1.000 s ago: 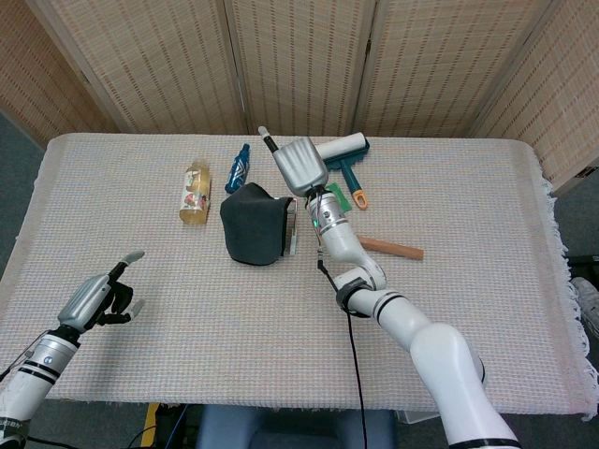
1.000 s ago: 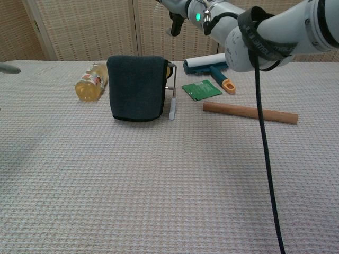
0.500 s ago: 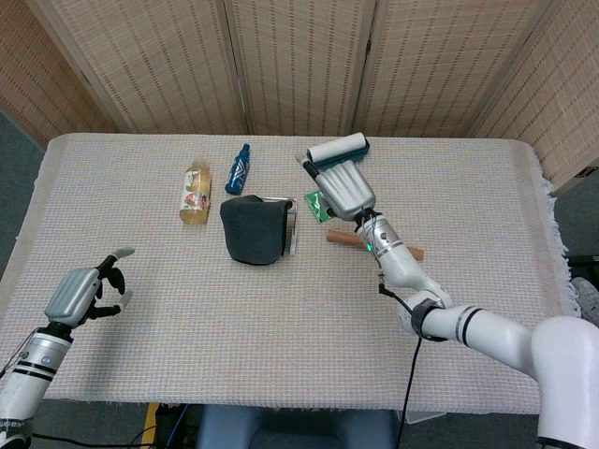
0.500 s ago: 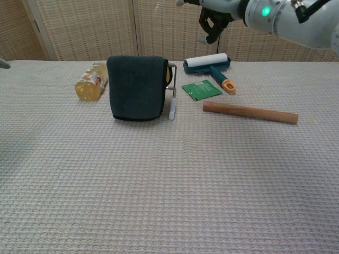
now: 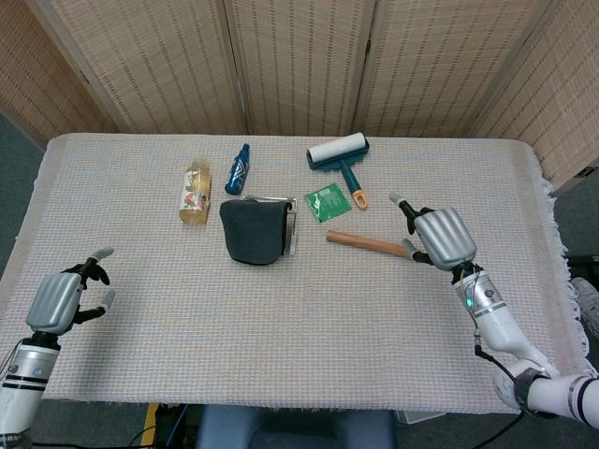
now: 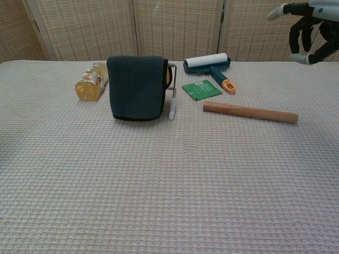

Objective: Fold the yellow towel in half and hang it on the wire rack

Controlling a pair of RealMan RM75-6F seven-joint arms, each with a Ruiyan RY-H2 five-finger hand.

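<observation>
Right hand [image 5: 440, 238] has withdrawn; dark towel [image 6: 136, 87] drapes folded over rack [image 6: 171, 90].

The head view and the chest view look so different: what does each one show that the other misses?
Only the head view shows the left hand near the table's front left corner, the small blue bottle and the whole tabletop from above. Only the chest view shows the dark towel from the side, draped over the wire rack. Both show the right hand, holding nothing, the yellow bottle, the lint roller, the green packet and the wooden stick.
</observation>
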